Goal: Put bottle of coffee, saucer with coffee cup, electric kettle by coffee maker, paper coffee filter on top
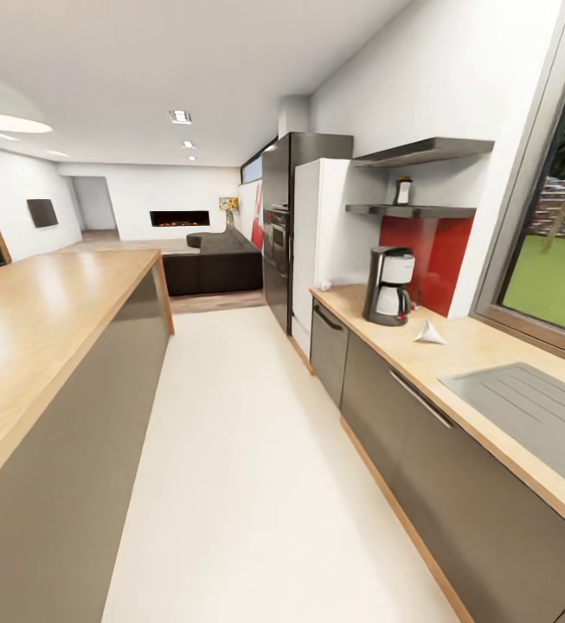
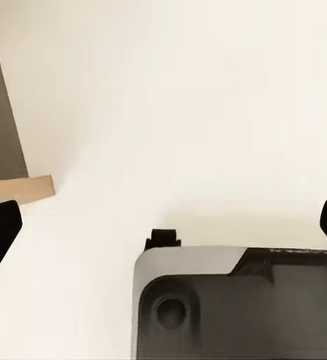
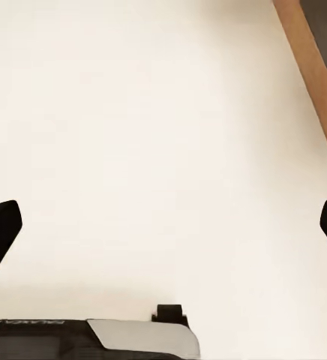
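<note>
Head view shows coffee maker [image 1: 389,285] on countertop [image 1: 481,346]; wrist views show both grippers [image 2: 163,225] [image 3: 163,225] spread, empty

A big wooden-topped island [image 1: 48,320] with grey sides runs along the left of the head view, and a pale cream floor [image 1: 247,450] stretches between it and the dark grey cabinets [image 1: 420,450] on the right. A steel sink [image 1: 533,407] with a ribbed drainer is set near the window [image 1: 559,277], which looks onto green lawn. A red splashback [image 1: 438,255] sits beside a white fridge [image 1: 321,242], with a tall black oven unit [image 1: 280,225] just beyond. Further back stand a dark sofa [image 1: 217,260], a wall fireplace [image 1: 180,218] and a wall-mounted television [image 1: 41,212]. A white pendant lamp [image 1: 1,108] hangs at upper left.
</note>
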Motion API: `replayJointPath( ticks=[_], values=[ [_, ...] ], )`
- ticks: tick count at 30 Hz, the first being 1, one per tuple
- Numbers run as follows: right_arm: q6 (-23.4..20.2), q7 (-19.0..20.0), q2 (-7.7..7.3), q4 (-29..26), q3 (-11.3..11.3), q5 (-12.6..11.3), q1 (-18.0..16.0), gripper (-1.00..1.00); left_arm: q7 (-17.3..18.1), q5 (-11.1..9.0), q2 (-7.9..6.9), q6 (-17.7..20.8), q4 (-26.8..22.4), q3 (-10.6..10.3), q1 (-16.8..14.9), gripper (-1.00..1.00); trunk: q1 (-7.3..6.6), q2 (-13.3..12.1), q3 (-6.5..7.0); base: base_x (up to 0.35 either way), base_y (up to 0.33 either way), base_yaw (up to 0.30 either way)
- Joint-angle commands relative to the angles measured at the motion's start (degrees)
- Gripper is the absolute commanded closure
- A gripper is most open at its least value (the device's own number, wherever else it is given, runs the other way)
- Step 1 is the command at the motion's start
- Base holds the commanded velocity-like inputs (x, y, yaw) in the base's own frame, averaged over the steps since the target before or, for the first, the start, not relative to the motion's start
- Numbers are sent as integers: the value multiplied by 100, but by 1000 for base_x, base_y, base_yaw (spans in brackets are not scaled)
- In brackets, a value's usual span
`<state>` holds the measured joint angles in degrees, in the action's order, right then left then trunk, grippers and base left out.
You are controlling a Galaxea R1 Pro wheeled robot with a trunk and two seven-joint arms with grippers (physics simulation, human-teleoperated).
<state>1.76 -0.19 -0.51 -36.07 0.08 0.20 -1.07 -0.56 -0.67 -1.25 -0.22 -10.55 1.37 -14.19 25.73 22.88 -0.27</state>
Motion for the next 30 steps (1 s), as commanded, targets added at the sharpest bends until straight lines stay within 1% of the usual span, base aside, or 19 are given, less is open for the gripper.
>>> replayJointPath(
  ticks=[1,3,5,7,8,9,10,12,13,16,17,21,30],
  values=[
    [19,3,-3,-74,0,0,-3,-100,-2,-33,1,-3,-168,70,-8,-100,5,3,-5,341,0,0],
    [47,15,-6,-147,-3,-2,-5,-100,0,-53,6,-8,-336,124,-18,-100,5,3,-5,341,0,0],
    [252,28,-9,-179,-6,-2,-7,-100,2,-65,18,-18,-536,157,-31,-100,5,3,-5,341,0,0],
    [511,37,-10,-185,1,7,-7,-100,3,-70,26,-123,-709,170,-33,-100,5,3,-5,341,0,0],
    [601,39,-13,-166,2,13,-7,-100,3,-70,25,-242,-759,174,-33,-100,5,3,-5,341,0,0],
    [685,41,-30,-94,0,14,-7,-100,3,-72,13,-473,-788,182,-32,-100,5,3,-5,341,0,0],
    [720,39,-80,-24,-9,11,-7,-100,3,-72,3,-640,-792,191,-29,-100,5,3,-5,341,0,0],
    [743,39,-138,40,-15,9,-7,-100,3,-73,-4,-769,-793,196,-17,-100,5,3,-5,341,0,0],
    [766,39,-232,145,-21,6,-7,-100,-2,-74,-19,-934,-787,202,18,-100,5,3,-5,341,0,0],
    [778,45,-278,204,-23,6,-7,-100,-4,-88,-35,-1034,-770,205,46,-100,5,3,-5,341,0,0],
    [780,50,-289,218,-11,9,-7,-100,-3,-125,-33,-1064,-763,206,51,-100,5,3,-5,341,0,0],
    [786,50,-298,233,-2,7,-7,-100,21,-192,-32,-1088,-757,194,55,-100,5,3,-5,341,0,0],
    [787,43,-304,239,-7,6,-7,-100,72,-187,-43,-1119,-755,191,50,-100,5,3,-5,323,16,0]
  ],
)
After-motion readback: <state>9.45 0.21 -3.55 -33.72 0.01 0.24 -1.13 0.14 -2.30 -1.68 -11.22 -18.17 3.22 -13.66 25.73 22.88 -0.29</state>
